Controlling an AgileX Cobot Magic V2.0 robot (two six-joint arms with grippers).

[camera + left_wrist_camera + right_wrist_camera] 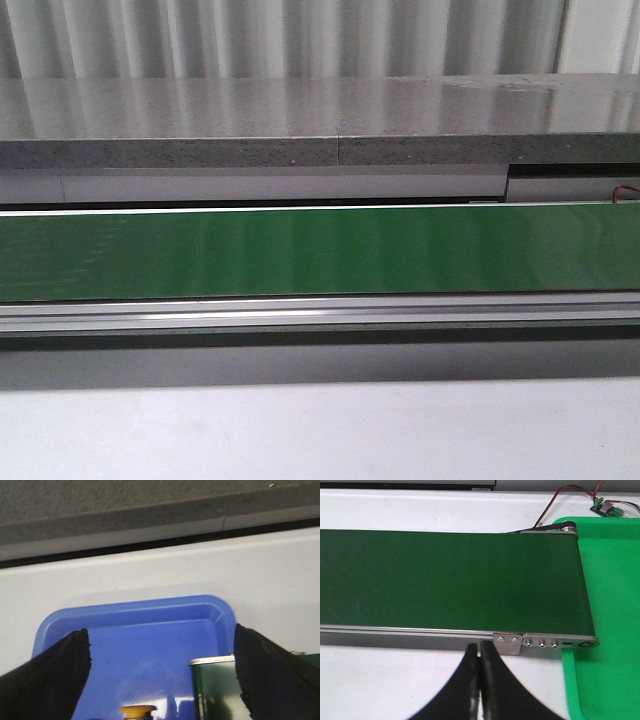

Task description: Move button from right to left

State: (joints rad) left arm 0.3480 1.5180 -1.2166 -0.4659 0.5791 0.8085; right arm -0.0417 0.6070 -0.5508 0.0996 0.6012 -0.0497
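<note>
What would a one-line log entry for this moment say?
button: in blue tray | left end effector: open above tray | right end effector: shut, empty, beside green belt

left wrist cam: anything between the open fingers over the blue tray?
Yes, in the left wrist view: the button's orange-yellow cap and the conveyor end, both over the blue tray.

button [136,712] — only cap top visible — rest cropped

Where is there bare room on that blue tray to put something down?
The blue tray floor is bare between its far rim and the button. The corner by the conveyor end is crowded. The open left gripper hovers above.
</note>
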